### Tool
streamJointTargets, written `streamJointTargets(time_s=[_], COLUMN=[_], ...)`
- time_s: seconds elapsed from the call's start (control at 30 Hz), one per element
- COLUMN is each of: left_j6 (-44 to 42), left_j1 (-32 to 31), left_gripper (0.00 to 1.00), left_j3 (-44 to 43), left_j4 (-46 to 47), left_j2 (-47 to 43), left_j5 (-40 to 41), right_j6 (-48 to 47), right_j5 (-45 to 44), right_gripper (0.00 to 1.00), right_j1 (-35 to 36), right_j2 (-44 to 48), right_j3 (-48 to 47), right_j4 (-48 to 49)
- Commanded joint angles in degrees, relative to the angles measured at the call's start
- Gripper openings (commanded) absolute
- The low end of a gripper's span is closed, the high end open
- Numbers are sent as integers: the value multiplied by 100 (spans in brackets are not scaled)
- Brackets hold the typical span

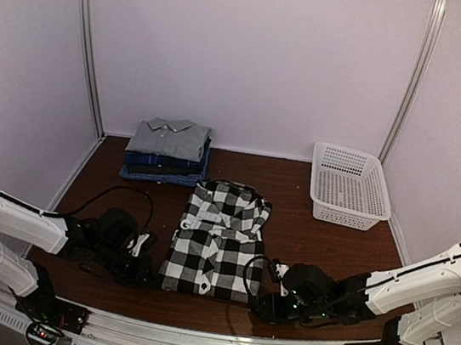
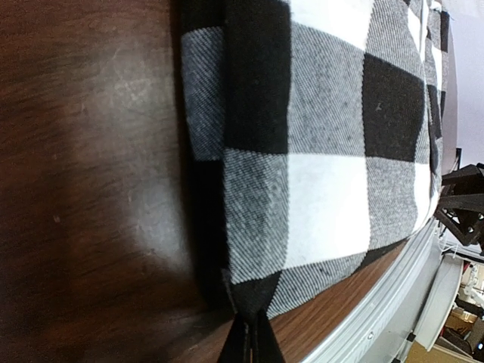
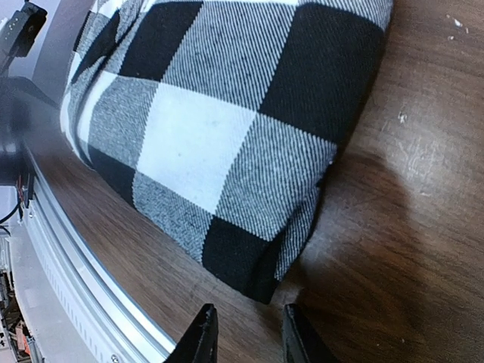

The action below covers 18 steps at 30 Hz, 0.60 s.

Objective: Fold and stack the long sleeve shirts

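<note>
The checked shirt (image 1: pixel 219 240) lies mid-worktop (image 1: pixel 307 235), its long axis running from near to far. The left hand (image 2: pixel 246 339) is closed on its near left corner. The right hand (image 3: pixel 248 336), fingers apart, stands just before the near right corner, holding nothing.

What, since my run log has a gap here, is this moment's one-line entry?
left tool: shut on check shirt, near corner; right tool: open, by other near corner; folded stack: back left; basket: back right
</note>
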State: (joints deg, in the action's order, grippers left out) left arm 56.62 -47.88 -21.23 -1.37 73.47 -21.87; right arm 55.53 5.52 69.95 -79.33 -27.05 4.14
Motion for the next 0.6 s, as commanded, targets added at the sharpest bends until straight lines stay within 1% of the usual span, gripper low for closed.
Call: streamJointTargets(time_s=[0.0,0.33,0.47,0.57], left_j6=[153,153,127,84], left_j1=[-140,-159,-160,-160], left_gripper=[0,0,0,0], left_j3=[93,96,90,38], left_j4=[-39,-39,-54,-121], left_j2=[-13,33,45,54], left_j5=[66,58,50,56], right_j6=[340,406,321,214], right_j5=[-251,-329,-479,-525], right_gripper=[31,28,27,24], right_j1=[114,131,131,137], right_j2=[-176,-415,-438,-488], right_j3=[82,4,-129,-285], right_j4=[169,343,125,-93])
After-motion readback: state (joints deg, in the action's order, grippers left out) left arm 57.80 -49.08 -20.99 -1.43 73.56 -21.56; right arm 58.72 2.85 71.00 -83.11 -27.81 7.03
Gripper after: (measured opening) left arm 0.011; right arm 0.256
